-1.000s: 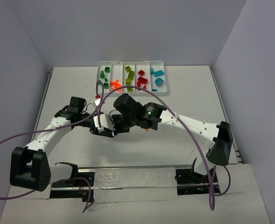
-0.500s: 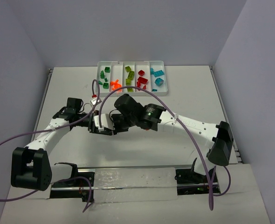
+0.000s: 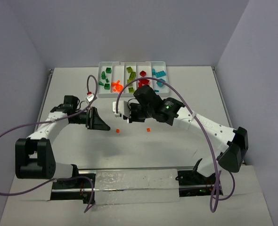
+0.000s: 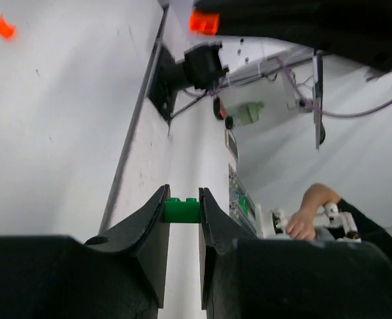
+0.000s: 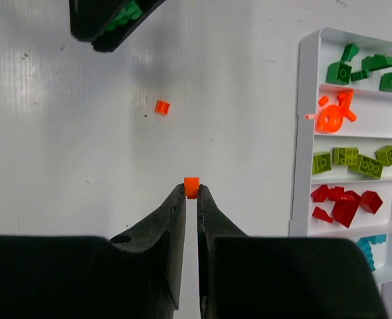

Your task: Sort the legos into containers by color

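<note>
The left claw (image 4: 182, 203) is nearly closed and pinches a small green plastic brick (image 4: 181, 211) flat between its two black fingertips, studs pointing outward. The claw is rolled onto its side above the white counter (image 3: 191, 89), well apart from the tray.

The right claw (image 5: 191, 194) is also almost closed, its tips clamped on a tiny orange plastic brick (image 5: 191, 185) that sticks out just past them. Another loose orange bit (image 5: 161, 107) lies on the counter between the two claws, touching neither.

The white rectangular plastic tray (image 5: 302, 133) sits at the far edge of the counter. Its five narrow compartments hold, side by side, dark green, orange, lime green, red and teal pieces. The right claw hangs near the tray, beside its long rim, not over it.
</note>
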